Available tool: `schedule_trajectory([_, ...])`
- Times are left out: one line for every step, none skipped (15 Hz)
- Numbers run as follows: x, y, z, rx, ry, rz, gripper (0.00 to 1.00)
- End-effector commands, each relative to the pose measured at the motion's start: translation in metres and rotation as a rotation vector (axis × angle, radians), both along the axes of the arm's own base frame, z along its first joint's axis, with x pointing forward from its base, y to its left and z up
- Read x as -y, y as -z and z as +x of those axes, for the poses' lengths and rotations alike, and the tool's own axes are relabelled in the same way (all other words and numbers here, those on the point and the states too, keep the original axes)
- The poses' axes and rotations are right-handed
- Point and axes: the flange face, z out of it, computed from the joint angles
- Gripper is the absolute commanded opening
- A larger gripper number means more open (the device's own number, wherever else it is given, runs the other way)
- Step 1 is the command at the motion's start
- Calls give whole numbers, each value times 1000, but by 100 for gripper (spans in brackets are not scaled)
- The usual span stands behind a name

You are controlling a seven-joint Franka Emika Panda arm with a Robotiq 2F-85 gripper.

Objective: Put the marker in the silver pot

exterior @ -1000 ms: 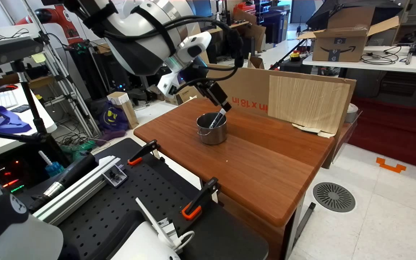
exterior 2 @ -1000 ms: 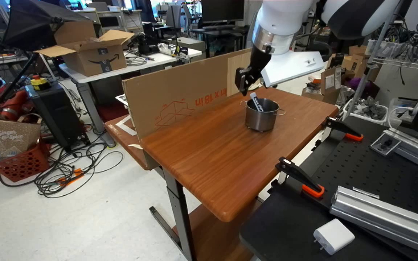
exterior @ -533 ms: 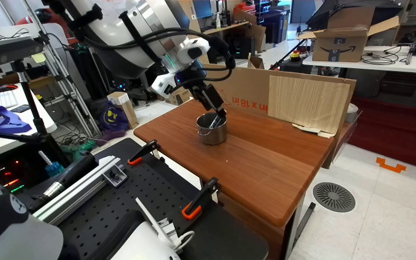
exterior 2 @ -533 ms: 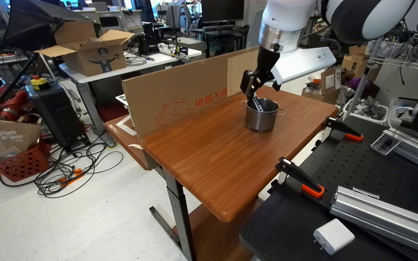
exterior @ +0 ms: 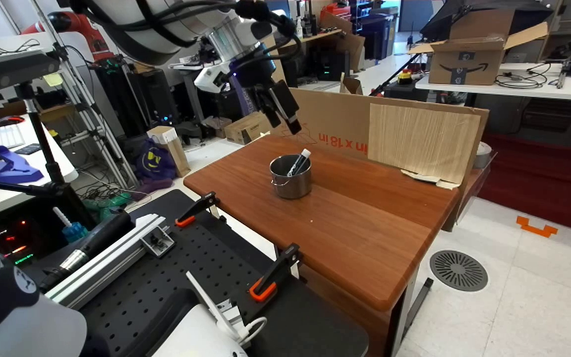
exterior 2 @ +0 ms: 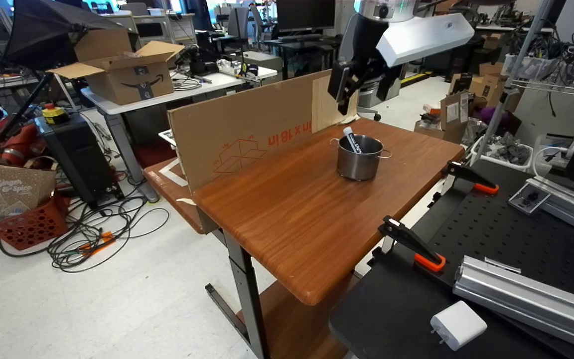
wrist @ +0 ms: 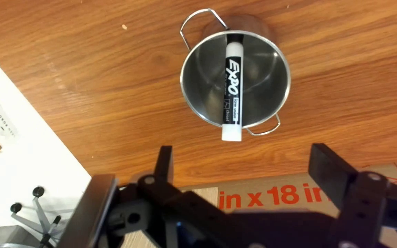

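Marker (wrist: 233,88) leans in silver pot (exterior 2: 359,168), white end protruding.

Wrist view near, down into pot (wrist: 262,81); both exterior views farther, sharing tabletop (exterior 2: 297,214).

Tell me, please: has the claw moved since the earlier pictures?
Yes. In both exterior views, the claw has moved up, away from the silver pot, which stands where it stood.

Cardboard box (exterior 2: 117,87) upper left of exterior view; red basket (exterior 2: 35,227) far left; desk (exterior 2: 277,214) mid-frame; white plug (exterior 2: 459,325) lower right.
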Motion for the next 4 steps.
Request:
schedule_trajectory([2, 4, -1, -7, 3, -2, 100])
schedule_trajectory([2, 7, -1, -12, 5, -4, 100])
schedule_trajectory([2, 8, -1, -14, 5, -4, 100])
schedule_trajectory([2, 7, -1, -14, 5, -4, 100])
